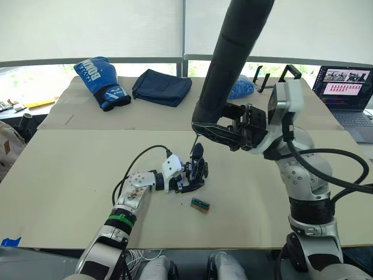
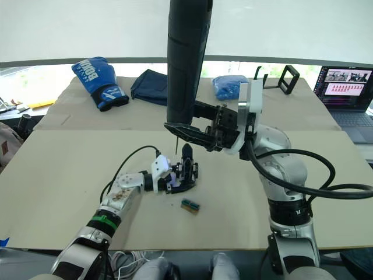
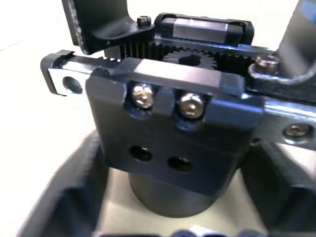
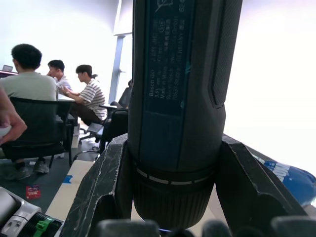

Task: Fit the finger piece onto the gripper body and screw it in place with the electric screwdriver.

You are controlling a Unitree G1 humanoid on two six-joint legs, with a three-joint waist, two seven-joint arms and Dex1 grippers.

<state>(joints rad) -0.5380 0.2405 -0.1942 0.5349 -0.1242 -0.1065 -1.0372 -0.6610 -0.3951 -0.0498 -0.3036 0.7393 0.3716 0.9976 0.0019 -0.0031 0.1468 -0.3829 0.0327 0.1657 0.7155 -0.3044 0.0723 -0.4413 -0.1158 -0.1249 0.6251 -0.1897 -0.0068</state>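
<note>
The gripper body [image 1: 191,175] stands on the beige table [image 1: 70,175] at centre, its round base between my left gripper's fingers [image 3: 64,197]. My left gripper [image 1: 184,178] is opening around it. Silvery screws [image 3: 190,104] and two empty holes show on its front block. A black pointed finger [image 1: 198,153] stands upright on the body; I cannot tell whether it is the finger piece. The electric screwdriver [image 1: 233,58] is held upright, its thin bit [image 1: 193,143] pointing down just beside that finger. My right gripper [image 1: 224,131] is shut on the tool's lower end [image 4: 173,197].
A small green-and-brown block [image 1: 200,204] lies just in front of the body. At the back lie a blue boxing glove [image 1: 102,81], a dark folded cloth [image 1: 162,86] and a blue bag [image 1: 242,87]. A laptop [image 1: 347,87] sits far right. People [image 4: 29,89] sit in the right wrist view.
</note>
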